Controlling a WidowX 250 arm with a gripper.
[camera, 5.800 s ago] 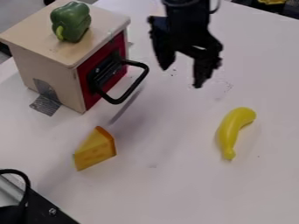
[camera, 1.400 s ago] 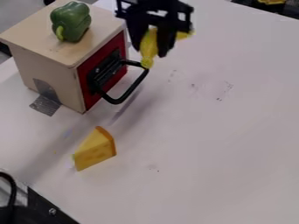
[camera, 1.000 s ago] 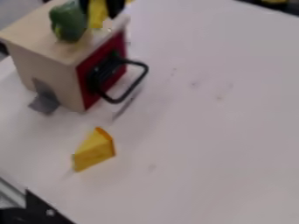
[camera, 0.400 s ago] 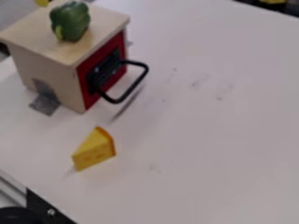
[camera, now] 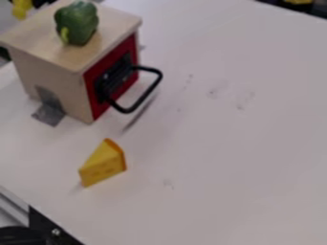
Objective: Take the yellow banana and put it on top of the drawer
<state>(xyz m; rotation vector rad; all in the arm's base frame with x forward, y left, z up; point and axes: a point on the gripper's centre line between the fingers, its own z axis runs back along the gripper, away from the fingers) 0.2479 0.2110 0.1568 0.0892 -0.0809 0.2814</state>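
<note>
Gripper (camera: 38, 3) at the extreme upper left, just a black sliver of it in frame at the top edge, past the far left corner of the drawer (camera: 54, 50); most of the arm's pose is cut off. It has its grip closed on the yellow banana (camera: 21, 6), as far as that sliver tells. The drawer is a boxy unit of pale, smooth wood with a flat top, a red front and a bent black handle (camera: 160, 76). A plump, glossy green pepper (camera: 76, 23) sits up on top, and grey tape (camera: 49, 115) runs from the side down onto the white table (camera: 223, 158). Nearer the camera lies a wedge of yellow cheese (camera: 103, 165) with an orange rind. The banana's visible end points down, its long axis close to upright, the upper part out of frame.
</note>
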